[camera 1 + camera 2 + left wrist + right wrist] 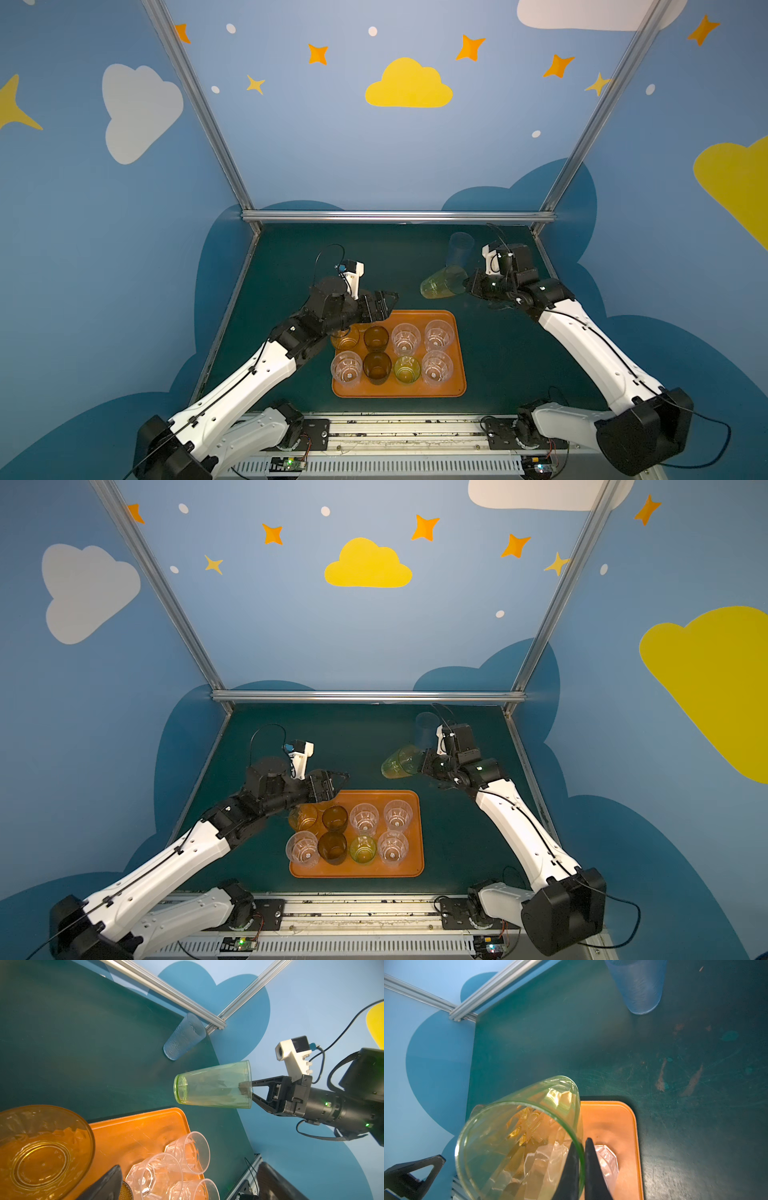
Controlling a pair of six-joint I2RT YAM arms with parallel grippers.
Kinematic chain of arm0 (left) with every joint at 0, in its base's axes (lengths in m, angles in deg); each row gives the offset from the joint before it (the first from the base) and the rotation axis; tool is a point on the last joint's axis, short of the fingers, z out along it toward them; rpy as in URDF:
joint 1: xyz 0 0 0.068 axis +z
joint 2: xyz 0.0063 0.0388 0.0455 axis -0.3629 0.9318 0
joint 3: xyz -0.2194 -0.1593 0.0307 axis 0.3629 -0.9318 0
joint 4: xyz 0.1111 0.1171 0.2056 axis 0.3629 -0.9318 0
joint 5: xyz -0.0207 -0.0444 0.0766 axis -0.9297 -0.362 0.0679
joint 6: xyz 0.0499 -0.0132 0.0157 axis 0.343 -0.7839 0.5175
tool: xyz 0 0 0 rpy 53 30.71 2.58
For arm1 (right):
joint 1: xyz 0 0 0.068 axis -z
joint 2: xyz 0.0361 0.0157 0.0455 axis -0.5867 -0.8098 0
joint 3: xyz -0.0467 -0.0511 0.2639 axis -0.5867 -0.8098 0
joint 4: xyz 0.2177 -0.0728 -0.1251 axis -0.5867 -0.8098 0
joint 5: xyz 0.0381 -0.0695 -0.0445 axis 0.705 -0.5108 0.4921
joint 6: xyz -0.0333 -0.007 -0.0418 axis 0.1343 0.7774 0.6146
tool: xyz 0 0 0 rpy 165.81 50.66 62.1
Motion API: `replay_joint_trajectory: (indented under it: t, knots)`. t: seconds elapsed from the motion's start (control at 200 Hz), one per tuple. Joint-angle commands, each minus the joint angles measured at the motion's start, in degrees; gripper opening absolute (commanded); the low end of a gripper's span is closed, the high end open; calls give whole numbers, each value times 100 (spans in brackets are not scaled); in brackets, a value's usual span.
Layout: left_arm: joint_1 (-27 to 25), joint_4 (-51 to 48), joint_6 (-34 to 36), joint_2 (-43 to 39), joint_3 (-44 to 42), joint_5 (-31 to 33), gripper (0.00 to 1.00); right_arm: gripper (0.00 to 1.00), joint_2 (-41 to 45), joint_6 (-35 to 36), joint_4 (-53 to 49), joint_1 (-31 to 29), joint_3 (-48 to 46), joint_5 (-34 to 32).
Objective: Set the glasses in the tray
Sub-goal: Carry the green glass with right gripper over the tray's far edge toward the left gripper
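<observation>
Eight glasses (406,338) are standing in the tray (419,316) by the worktop's (291,257) front edge. Beyond the tray, the right claw (467,284) is pinching the green glass (442,283) by its rim. The left claw (388,301) is gaping open.

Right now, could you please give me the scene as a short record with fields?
tray: orange, flat on the green table
short glasses: eight standing in the tray, two rows of four
right gripper: shut on the rim of the tall green glass, which is held on its side above the table, beyond the tray
left gripper: open, empty, above the tray's far left corner
tall blue glass: standing on the table, beyond the green one, not yet in the tray
</observation>
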Motion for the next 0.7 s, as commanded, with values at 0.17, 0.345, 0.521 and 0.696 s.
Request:
replay_joint_trajectory:
  t: [0.17, 0.345, 0.521, 0.696]
  knots:
    - [-360, -396, -15, 150, 292, 542, 100, 0, -119, 146, -83, -385, 6, -100]
    - [-491, -481, -20, 358, 457, 626, 100, 0, -374, 183, -1, -598, 102, -115]
    - [-539, -613, -15, 540, 633, 752, 100, 0, -639, 214, 58, -817, 230, -157]
    - [-539, -704, -31, 531, 735, 855, 100, 0, -995, 207, 60, -1023, 401, -94]
